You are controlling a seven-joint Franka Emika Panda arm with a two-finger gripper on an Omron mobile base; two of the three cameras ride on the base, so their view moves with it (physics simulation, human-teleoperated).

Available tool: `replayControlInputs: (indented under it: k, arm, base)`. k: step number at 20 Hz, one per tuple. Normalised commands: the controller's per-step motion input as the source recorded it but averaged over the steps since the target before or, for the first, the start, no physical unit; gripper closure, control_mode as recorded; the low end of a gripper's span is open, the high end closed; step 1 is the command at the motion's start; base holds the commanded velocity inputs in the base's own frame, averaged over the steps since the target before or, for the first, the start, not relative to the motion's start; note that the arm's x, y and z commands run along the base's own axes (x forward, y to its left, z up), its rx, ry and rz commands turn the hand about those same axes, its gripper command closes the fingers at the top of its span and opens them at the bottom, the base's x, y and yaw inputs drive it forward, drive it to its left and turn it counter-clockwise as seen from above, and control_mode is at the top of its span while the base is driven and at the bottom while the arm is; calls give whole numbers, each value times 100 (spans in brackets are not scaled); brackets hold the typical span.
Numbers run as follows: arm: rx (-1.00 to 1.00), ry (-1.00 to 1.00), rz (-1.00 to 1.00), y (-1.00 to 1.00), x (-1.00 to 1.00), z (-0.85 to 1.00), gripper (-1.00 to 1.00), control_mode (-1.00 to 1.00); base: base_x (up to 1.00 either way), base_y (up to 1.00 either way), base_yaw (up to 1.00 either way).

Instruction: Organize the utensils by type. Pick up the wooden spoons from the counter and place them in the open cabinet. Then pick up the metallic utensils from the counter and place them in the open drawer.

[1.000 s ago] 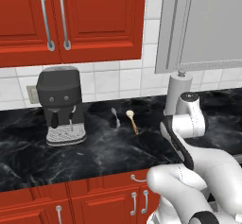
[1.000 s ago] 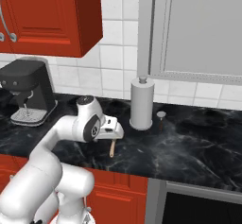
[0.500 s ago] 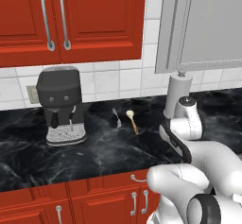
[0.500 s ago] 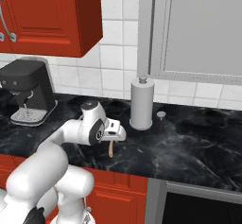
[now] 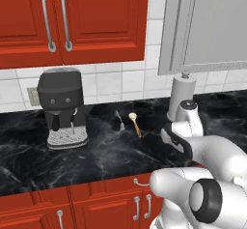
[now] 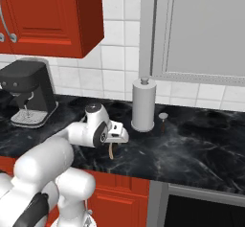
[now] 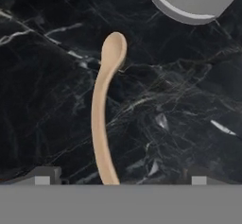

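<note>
The wooden spoon (image 7: 101, 114), lying flat on the black counter (image 7: 42, 100) beneath the spread, empty claw (image 7: 118, 178), is judged light, rigid and slim: grip across the mid-handle, where the jaws straddle it.

Tan wooden spoon (image 7: 100, 119) lies flat (curved handle) on black counter (image 7: 42, 100).

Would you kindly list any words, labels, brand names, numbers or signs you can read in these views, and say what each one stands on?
None: no readable text shows in any view.
The coffee machine has dark knobs on its front but no lettering.
The red cabinet doors, the paper towel roll, the wooden spoon and the black counter are all plain.
</note>
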Motion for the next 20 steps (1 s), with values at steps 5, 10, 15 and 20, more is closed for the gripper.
replayControlInputs:
  k: [5, 10, 15, 20]
  arm:
    - [0, 0, 0, 0, 19, -14, -100, -100]
    - [0, 0, 0, 0, 24, -14, -100, -100]
    - [0, 0, 0, 1, 25, -20, -100, -100]
    - [0, 0, 0, 3, 21, -21, -100, -100]
  base:
    - [0, 0, 0]
    - [0, 0, 0]
    - [0, 0, 0]
    - [0, 0, 0]
